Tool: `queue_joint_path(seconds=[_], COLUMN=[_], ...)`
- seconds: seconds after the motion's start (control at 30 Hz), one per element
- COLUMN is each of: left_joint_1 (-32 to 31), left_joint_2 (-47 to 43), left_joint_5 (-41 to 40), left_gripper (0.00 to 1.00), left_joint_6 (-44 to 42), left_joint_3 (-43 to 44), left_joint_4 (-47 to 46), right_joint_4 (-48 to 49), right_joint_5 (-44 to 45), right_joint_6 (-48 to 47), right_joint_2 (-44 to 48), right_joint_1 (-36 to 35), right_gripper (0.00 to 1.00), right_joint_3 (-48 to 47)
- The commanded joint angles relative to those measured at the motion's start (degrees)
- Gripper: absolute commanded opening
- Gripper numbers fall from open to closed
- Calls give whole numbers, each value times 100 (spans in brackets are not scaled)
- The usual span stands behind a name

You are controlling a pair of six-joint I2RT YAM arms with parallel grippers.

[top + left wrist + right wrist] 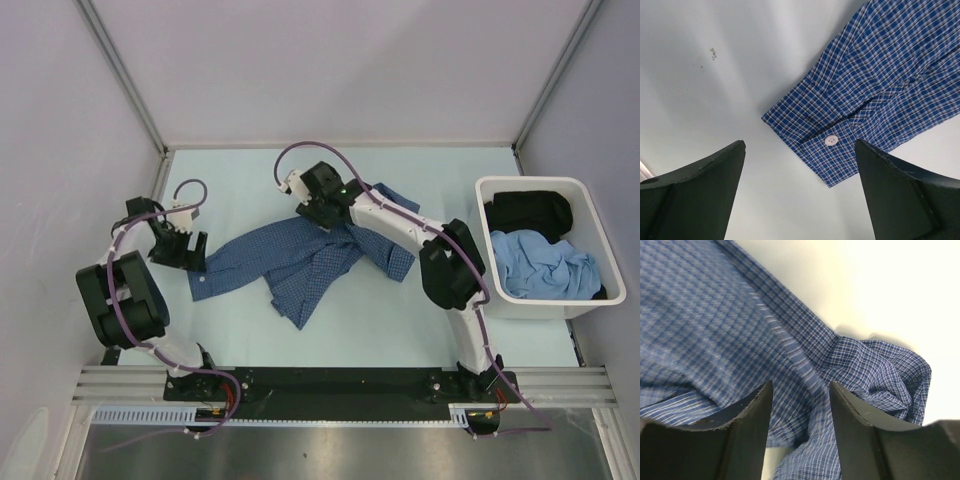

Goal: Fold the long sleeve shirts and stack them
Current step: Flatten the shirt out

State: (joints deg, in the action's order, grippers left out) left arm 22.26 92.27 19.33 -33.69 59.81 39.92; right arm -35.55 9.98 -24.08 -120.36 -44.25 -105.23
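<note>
I've got the left gripper [800,147] wide open over the table [715,90], holding nothing. The cuff [812,132] of the checked shirt [290,255] lies just ahead of its fingertips, nearer the right finger, sleeve running away up-right. The right gripper [801,390] hangs over the shirt's body, fingers parted, nothing pinched. Left arm's closer to that cuff, I reckon.

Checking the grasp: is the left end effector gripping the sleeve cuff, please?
No, the left end effector stands open, clear of the cuff.
</note>
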Motion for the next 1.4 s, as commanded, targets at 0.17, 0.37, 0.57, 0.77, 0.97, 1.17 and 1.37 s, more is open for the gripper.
queue_joint_path(seconds=[0.17, 0.37, 0.57, 0.77, 0.97, 1.17, 1.37], left_joint_1=[15, -212, -582, -2424, -6124, -7272, -6366], left_joint_2=[194, 397, 31, -1403, -1844, -1729, -2405], left_joint_5=[-237, -132, 1272, 2276, 2023, 1776, 952], left_gripper=[90, 54, 0, 0, 0, 68, 73], left_joint_6=[-532, -656, -621, -735, -366, 2, 669], left_joint_3=[-321, -312, 644, 1559, 2271, 1668, -697], left_joint_4=[-239, -213, 743, 1334, 1378, 1273, 122], right_joint_4=[-198, -250, -627, -541, -32, 741, 857], right_joint_5=[110, 83, -486, -2226, -3851, -5100, -5453], right_joint_6=[104, 245, 745, 1370, 1713, 2100, 1819], right_joint_2=[-419, -278, 55, 785, 1487, 2322, 3149], right_joint_1=[241, 294, 689, 1699, 2675, 3642, 3933], right_gripper=[40, 10, 0, 0, 0, 0, 0], right_joint_3=[-472, -533, -919, -780, -157, 1020, 1980])
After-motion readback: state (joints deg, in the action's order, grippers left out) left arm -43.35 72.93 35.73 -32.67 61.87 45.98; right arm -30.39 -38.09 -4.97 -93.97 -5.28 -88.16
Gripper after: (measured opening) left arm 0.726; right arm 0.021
